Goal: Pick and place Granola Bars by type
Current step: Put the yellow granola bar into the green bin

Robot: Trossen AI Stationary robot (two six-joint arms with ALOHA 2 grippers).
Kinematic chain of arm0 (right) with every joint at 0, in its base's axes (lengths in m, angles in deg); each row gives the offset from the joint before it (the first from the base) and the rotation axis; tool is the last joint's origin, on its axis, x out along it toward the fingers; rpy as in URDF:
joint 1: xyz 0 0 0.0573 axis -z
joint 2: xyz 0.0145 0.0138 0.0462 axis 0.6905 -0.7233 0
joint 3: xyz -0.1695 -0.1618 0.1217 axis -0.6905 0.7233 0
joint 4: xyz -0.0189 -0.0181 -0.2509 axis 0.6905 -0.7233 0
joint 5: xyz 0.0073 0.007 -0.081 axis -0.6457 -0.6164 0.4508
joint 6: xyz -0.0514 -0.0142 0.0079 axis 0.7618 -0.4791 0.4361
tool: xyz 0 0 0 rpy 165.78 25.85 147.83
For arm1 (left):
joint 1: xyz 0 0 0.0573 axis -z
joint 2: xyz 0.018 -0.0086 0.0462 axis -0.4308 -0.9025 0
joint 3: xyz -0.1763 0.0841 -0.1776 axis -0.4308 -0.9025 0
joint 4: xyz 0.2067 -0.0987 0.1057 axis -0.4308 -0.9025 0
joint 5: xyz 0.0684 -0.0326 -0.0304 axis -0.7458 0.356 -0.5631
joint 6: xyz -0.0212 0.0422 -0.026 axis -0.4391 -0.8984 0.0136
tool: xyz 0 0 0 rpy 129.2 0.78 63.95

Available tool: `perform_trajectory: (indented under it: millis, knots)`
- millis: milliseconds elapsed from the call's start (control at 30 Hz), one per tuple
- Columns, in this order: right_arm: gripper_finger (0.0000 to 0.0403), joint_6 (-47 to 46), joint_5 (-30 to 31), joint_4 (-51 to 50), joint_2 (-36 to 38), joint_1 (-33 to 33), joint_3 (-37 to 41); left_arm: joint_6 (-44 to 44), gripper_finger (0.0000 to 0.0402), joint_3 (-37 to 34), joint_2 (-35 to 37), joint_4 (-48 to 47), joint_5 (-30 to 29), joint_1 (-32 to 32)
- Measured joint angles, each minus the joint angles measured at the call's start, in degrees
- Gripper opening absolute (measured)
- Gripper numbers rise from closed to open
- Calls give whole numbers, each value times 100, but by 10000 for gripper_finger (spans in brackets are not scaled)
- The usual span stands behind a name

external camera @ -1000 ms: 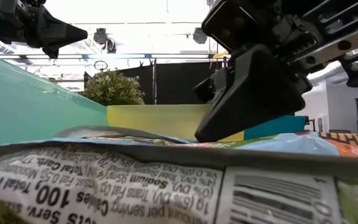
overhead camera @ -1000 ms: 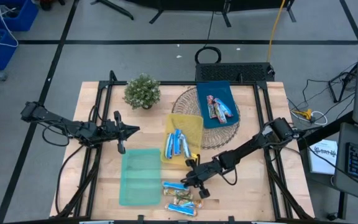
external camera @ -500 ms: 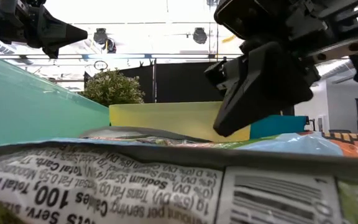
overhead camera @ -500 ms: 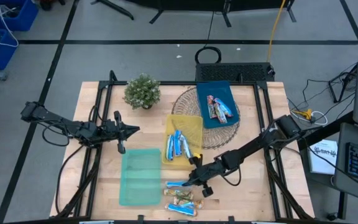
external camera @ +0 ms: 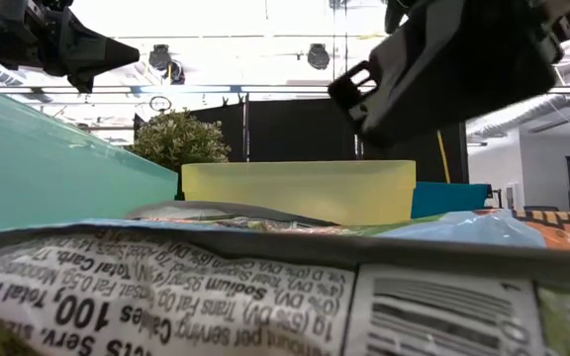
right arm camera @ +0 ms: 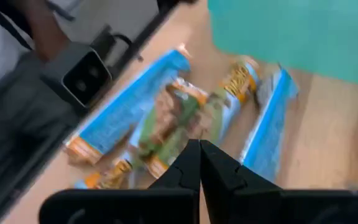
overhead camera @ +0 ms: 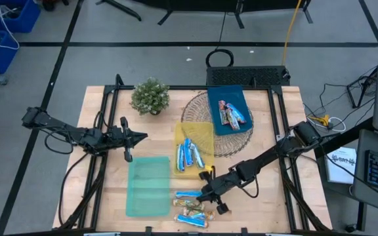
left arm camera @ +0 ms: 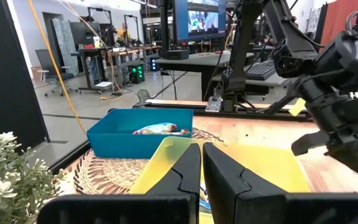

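Four granola bars lie flat near the table's near edge: a blue-and-white one (overhead camera: 188, 195), two gold-brown ones (overhead camera: 190, 206) and another blue one (overhead camera: 192, 220). More blue-and-white bars (overhead camera: 189, 154) lie in the yellow tray (overhead camera: 204, 131). Blue-and-red bars (overhead camera: 230, 113) lie in the blue tray (overhead camera: 230, 95). My right gripper (overhead camera: 204, 193) (right arm camera: 199, 149) is shut and hovers over the loose bars, above the gold-brown ones (right arm camera: 185, 121). My left gripper (overhead camera: 143, 136) (left arm camera: 201, 155) waits, shut, left of the yellow tray.
A green tray (overhead camera: 148, 185) lies left of the loose bars. The blue tray rests on a woven round mat (overhead camera: 199, 108). A potted plant (overhead camera: 150, 96) stands at the far left. A bar's wrapper (external camera: 216, 297) fills the low view's foreground.
My right gripper has risen and drawn slightly toward the table's near and right edges, away from the yellow tray, and stays shut. The left arm has kept still.
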Motion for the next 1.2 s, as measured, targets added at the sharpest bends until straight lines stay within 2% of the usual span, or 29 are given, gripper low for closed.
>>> perform_trajectory:
  millis: [333,633,767,1200]
  knots:
    - [0,31,94,38,-485,118,-11,0,26,0,2,-2,0,-1]
    - [0,-32,244,-575,-454,186,-26,0,26,0,1,0,0,0]
    - [0,-171,503,-1023,-428,181,-31,0,26,-2,0,-2,0,1]
    - [0,55,494,-998,39,162,7,0,26,-1,1,-1,0,1]
